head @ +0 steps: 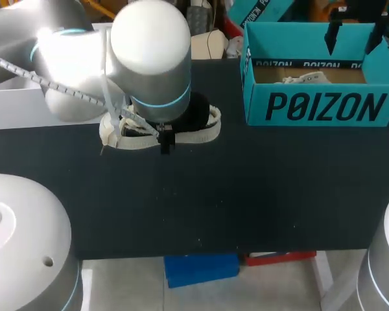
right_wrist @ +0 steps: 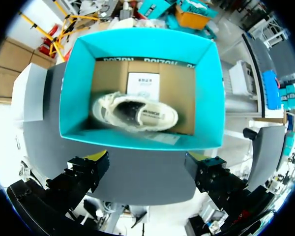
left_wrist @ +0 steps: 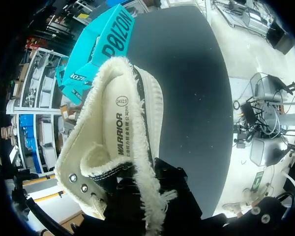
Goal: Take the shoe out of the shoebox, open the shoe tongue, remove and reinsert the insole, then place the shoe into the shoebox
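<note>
A cream shoe [head: 204, 129] with fleece lining is held up above the black table, mostly hidden under my left arm. In the left wrist view the shoe [left_wrist: 120, 128] fills the space ahead of my left gripper [left_wrist: 150, 196], its printed insole [left_wrist: 119, 123] showing inside. That gripper is shut on the fleece-edged upper by the eyelets. The teal shoebox [head: 318, 107] stands at the back right. Inside the shoebox [right_wrist: 76, 88] lies a second cream shoe [right_wrist: 135, 112]. My right gripper [right_wrist: 147, 167] hangs open above the box's near wall, holding nothing; its dark fingers [head: 334, 35] show over the box.
A white box [head: 13, 103] sits at the table's back left, behind my left arm. The black table [head: 246, 188] stretches from the shoe to the front edge and across to the shoebox.
</note>
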